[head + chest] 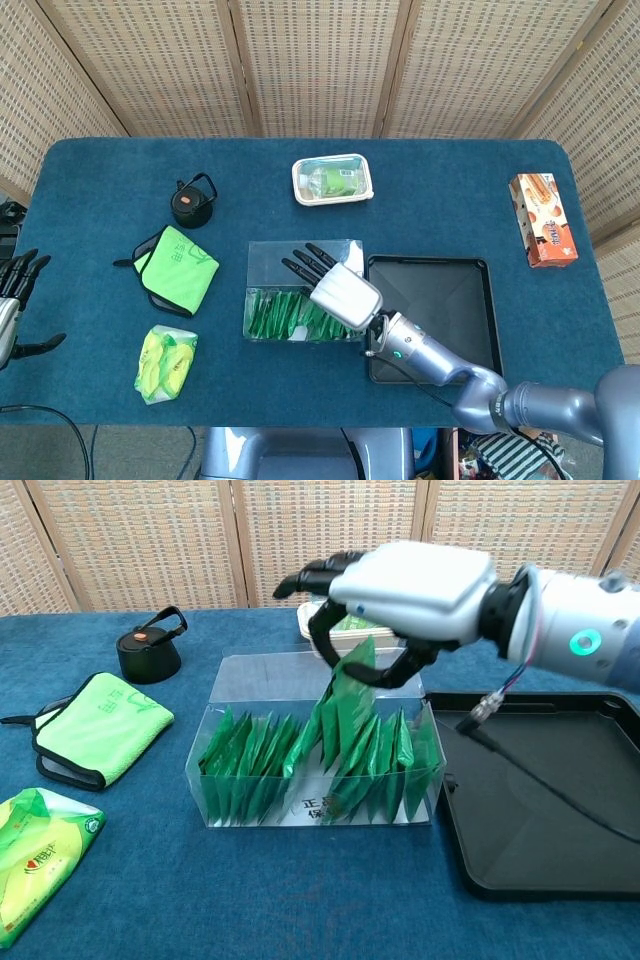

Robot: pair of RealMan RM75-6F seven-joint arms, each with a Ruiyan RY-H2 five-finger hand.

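Chest view: right hand (405,585) pinches a glossy green sachet (352,695).

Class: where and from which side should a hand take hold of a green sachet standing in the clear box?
Pinch the top edge of a green sachet from above: the sachets stand upright, packed together, and the clear box walls block the sides.

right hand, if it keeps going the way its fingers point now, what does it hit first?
Probably the black kettle. In the head view the right hand points up-left over the clear box; it is raised, so height is unclear and it may pass above.
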